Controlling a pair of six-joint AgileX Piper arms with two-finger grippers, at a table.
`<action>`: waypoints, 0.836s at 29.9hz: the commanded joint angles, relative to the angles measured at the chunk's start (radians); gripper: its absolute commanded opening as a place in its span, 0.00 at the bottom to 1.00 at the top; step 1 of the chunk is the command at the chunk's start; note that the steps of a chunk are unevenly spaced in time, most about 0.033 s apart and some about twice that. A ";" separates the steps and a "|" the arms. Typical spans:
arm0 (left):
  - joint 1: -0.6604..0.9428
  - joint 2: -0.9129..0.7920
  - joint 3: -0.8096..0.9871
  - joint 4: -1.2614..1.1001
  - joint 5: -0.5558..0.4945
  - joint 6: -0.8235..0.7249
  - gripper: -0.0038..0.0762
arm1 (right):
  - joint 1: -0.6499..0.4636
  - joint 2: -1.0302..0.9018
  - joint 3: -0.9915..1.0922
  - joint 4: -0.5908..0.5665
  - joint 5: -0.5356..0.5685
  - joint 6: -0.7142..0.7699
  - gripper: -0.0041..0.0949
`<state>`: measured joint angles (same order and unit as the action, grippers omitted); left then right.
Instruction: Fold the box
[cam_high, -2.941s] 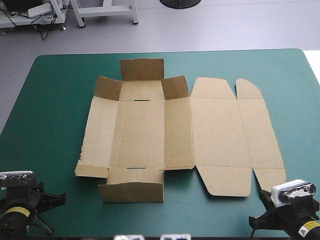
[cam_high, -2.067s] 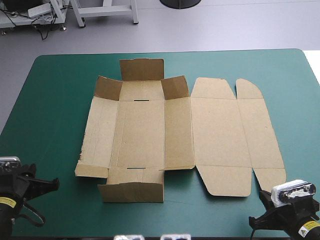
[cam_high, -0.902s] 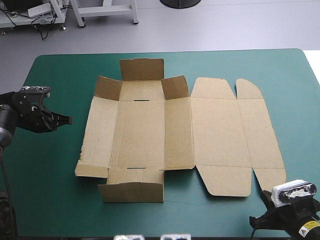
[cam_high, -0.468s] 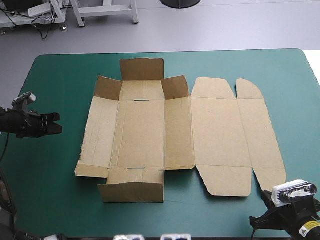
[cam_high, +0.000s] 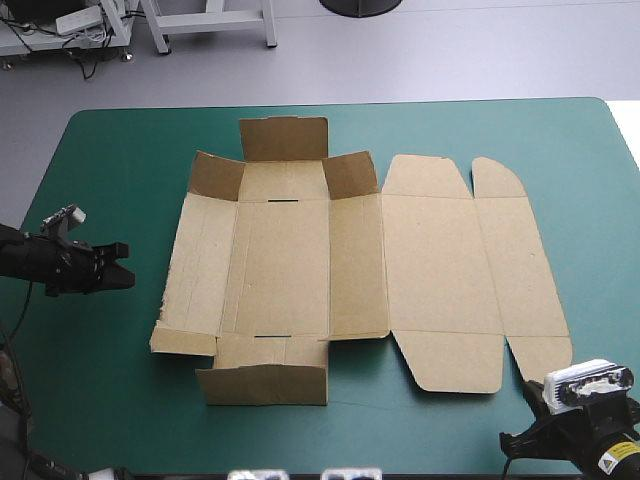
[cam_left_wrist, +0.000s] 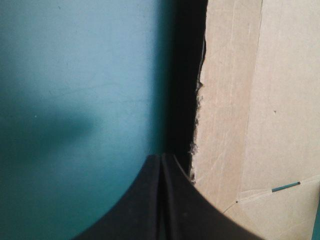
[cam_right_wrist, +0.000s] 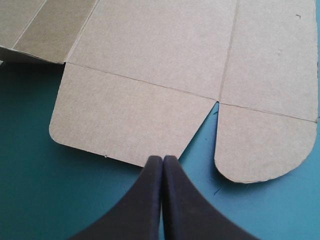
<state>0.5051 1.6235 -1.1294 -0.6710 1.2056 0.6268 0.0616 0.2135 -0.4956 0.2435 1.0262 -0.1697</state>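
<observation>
Left end effector (cam_left_wrist: 161, 157) of mine is closed and holds nothing, its black fingers (cam_left_wrist: 142, 200) meeting in one pointed arch. It hangs over the teal-green counter (cam_high: 100, 160) near the left edge, pointing toward the box (cam_high: 300, 260) and close to its ragged left side; from above, a strip of bare cover shows between them. My right end effector (cam_right_wrist: 162, 159) is closed too and empty, at the counter's near right corner, its tip just short of the notch between two rounded flaps (cam_right_wrist: 125, 120) on the box's near edge. The brown box lies in the middle of the counter, mostly flat. Its right half is fully flat, while on the left half the far panels (cam_high: 284, 140) stand up and the near panel (cam_high: 262, 385) is raised as well
</observation>
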 joint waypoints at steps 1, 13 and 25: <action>-0.006 -0.036 -0.020 -0.018 0.091 -0.007 0.06 | 0.006 0.010 -0.023 0.011 -0.056 -0.004 0.02; -0.277 -0.036 -0.020 0.111 0.081 -0.004 0.61 | 0.006 0.010 -0.023 0.011 -0.056 -0.004 0.02; -0.277 -0.021 -0.020 0.121 0.079 -0.066 0.61 | 0.006 0.010 -0.023 0.011 -0.056 -0.004 0.02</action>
<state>0.2324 1.6295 -1.1294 -0.5012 1.2060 0.5762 0.0616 0.2135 -0.4956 0.2434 1.0262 -0.1693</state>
